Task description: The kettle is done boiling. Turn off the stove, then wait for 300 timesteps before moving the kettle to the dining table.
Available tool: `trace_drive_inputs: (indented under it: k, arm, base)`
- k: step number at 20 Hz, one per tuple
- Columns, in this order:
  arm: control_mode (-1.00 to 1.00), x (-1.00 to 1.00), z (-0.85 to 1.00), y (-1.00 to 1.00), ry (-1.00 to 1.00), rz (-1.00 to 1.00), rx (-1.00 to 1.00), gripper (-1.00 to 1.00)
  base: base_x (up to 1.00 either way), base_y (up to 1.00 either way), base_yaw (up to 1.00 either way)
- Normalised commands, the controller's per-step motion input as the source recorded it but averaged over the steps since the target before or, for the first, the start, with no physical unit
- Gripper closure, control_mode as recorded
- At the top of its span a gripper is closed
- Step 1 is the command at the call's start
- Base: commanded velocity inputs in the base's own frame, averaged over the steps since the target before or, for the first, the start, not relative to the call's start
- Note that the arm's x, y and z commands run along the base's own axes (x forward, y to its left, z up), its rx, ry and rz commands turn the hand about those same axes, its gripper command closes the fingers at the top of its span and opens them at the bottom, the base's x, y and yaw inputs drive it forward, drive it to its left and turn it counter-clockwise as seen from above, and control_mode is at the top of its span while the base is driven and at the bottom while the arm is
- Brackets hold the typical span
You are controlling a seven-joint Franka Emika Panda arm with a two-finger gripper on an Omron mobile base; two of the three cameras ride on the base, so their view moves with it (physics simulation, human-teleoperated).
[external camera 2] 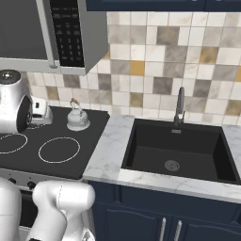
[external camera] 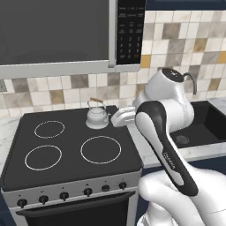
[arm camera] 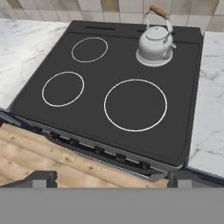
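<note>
The small silver kettle with its brown arched handle stands upright on the back right burner of the black stove. A row of black knobs runs along the stove's front panel. My gripper hangs in front of the stove, well short of the kettle and apart from it. It is open, with nothing between its fingertips. The dining table is out of view.
A dark microwave hangs over the stove. To the right, a marble counter holds a black sink with a dark faucet. Wooden floor lies in front of the range.
</note>
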Motion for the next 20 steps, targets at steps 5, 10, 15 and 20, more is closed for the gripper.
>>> trace_drive_inputs:
  k: [5, 10, 15, 20]
  arm:
    - [-1.0, 0.15, -0.18, -0.36, 0.0, 0.03, 0.0, -1.0]
    - [-1.0, 0.31, -0.09, -0.24, 0.0, 0.02, 0.0, -1.0]
    - [-1.0, 0.36, 0.0, -0.15, -0.01, 0.01, 0.0, -1.0]
    - [-1.0, 0.4, 0.0, -0.11, 0.0, 0.01, 0.0, -1.0]
  base:
    - [0.0, 0.0, 0.0]
    - [0.0, 0.0, 0.0]
    - [0.0, 0.0, 0.0]
    - [0.0, 0.0, 0.0]
